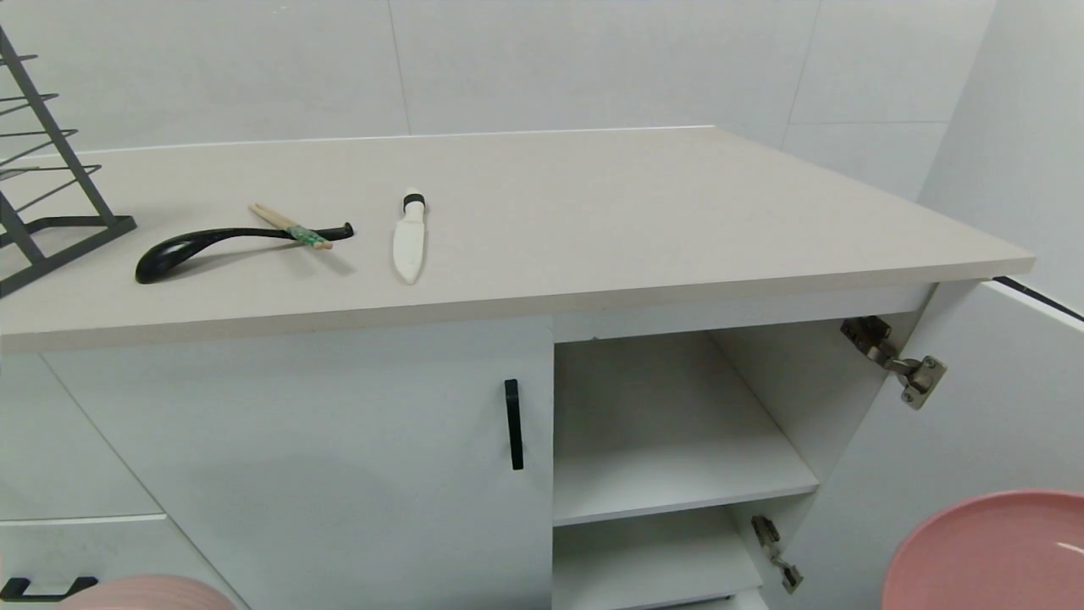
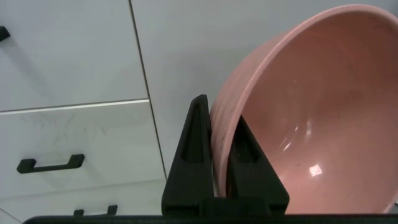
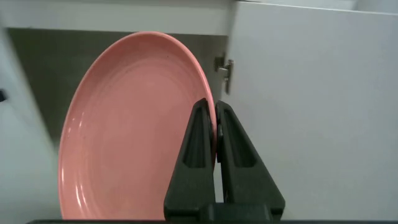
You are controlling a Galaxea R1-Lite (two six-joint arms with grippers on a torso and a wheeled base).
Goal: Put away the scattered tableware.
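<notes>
My left gripper (image 2: 219,121) is shut on the rim of a pink bowl (image 2: 311,112), held in front of the white drawer fronts; the bowl's edge (image 1: 148,593) peeks in at the lower left of the head view. A pink plate (image 3: 130,124) is pinched by its rim in my right gripper (image 3: 215,109), before the open cabinet; the plate (image 1: 991,551) shows at the lower right of the head view. On the countertop (image 1: 593,195) lie a black ladle (image 1: 195,246), a pair of chopsticks (image 1: 292,226) across its handle, and a white sheathed knife (image 1: 409,237).
The cabinet's right door (image 1: 1008,407) stands open, showing a bare white shelf (image 1: 669,457) and a lower one. The left door (image 1: 339,457) with a black handle is shut. A dark wire dish rack (image 1: 42,169) stands at the counter's far left. Drawers (image 2: 56,165) have black handles.
</notes>
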